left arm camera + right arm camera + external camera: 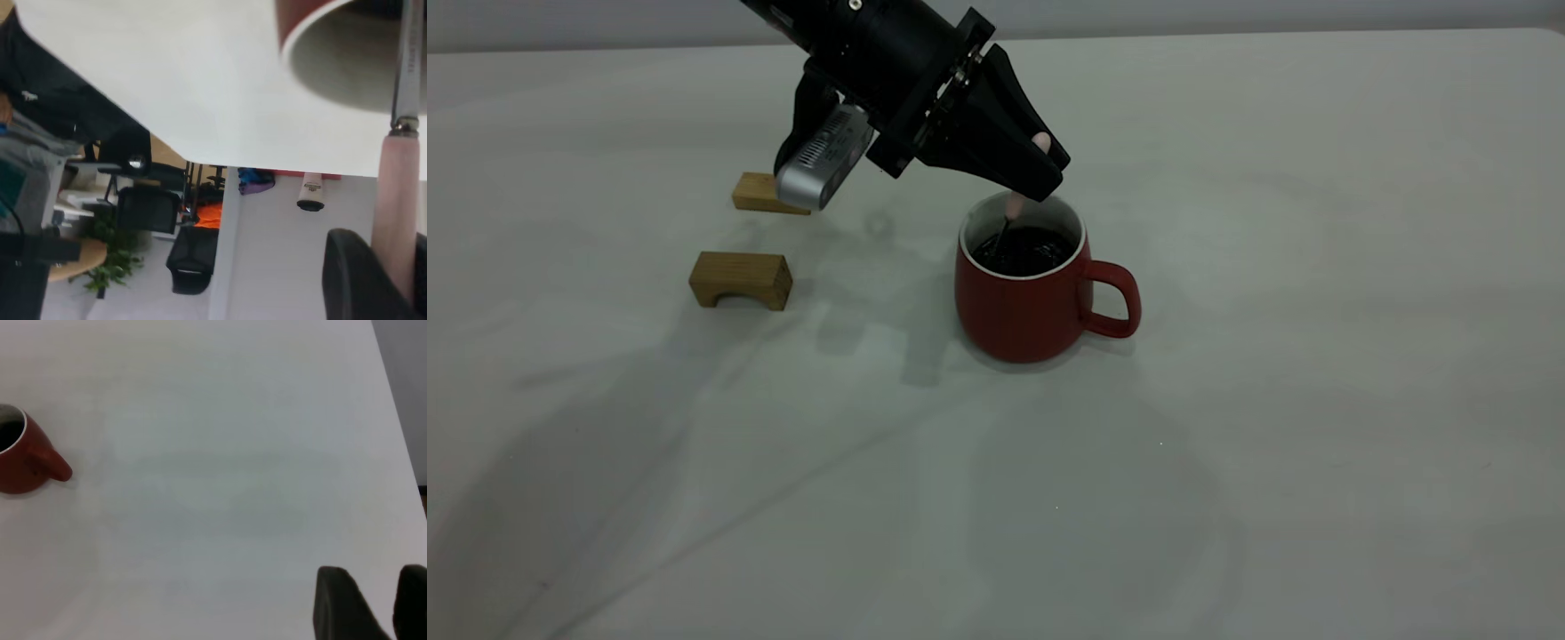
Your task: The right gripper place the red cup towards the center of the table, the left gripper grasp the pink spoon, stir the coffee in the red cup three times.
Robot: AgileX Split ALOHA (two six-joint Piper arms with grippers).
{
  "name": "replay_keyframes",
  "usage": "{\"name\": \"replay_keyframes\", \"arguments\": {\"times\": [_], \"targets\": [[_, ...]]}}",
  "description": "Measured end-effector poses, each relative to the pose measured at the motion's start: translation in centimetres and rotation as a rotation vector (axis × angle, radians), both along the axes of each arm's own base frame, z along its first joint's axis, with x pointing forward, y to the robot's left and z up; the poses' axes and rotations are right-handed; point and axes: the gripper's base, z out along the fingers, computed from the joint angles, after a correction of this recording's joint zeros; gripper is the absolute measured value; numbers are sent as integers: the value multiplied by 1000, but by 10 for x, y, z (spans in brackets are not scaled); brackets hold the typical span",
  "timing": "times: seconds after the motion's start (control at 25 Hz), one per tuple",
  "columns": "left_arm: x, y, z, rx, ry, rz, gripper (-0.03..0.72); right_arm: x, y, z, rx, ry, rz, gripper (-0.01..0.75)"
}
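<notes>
**Left hand holds the spoon in the one cup**

The left hand (1040,173) hangs just above the far rim of the single red cup (1024,302), its two black fingers closed on the pale handle of the pink spoon (1015,206). The spoon drops from the fingertips into the cup, with its metal neck reaching down into the coffee (1024,252); its bowl is under the dark surface and cannot be seen. In the left wrist view the pink handle (397,200) runs from between the fingers up to the grey neck.

The cup stands on the desk (1316,356) directly beneath that hand, its one loop handle pointing away from the arm's side.

Two wooden blocks lie on the desk beside the left arm: one arched block (741,280) nearer the camera, and a second block (760,193) partly hidden behind the arm's silver module.

The right hand (373,607) hovers well apart from the cup (23,457), its two fingers a little apart with nothing between them.
</notes>
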Motion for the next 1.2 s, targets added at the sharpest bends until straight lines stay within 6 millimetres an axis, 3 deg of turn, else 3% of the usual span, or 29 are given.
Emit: {"name": "replay_keyframes", "arguments": {"times": [0.16, 0.36, 0.44, 0.64, 0.8, 1.0, 1.2], "targets": [[-1, 0, 1, 8, 32, 14, 197, 0, 0, 0, 0, 0, 0, 237], [3, 1, 7, 34, 0, -41, 415, 0, 0, 0, 0, 0, 0, 237], [8, 1, 15, 46, -44, -87, 467, 0, 0, 0, 0, 0, 0, 237], [24, 1, 44, 85, -160, -207, 503, 0, 0, 0, 0, 0, 0, 237], [43, 7, 80, 208, -366, -275, 504, 0, 0, 0, 0, 0, 0, 237], [50, 28, 153, 422, -679, -395, 504, 0, 0, 0, 0, 0, 0, 237], [35, 58, 228, 629, -1118, -914, 504, 0, 0, 0, 0, 0, 0, 237]]}}
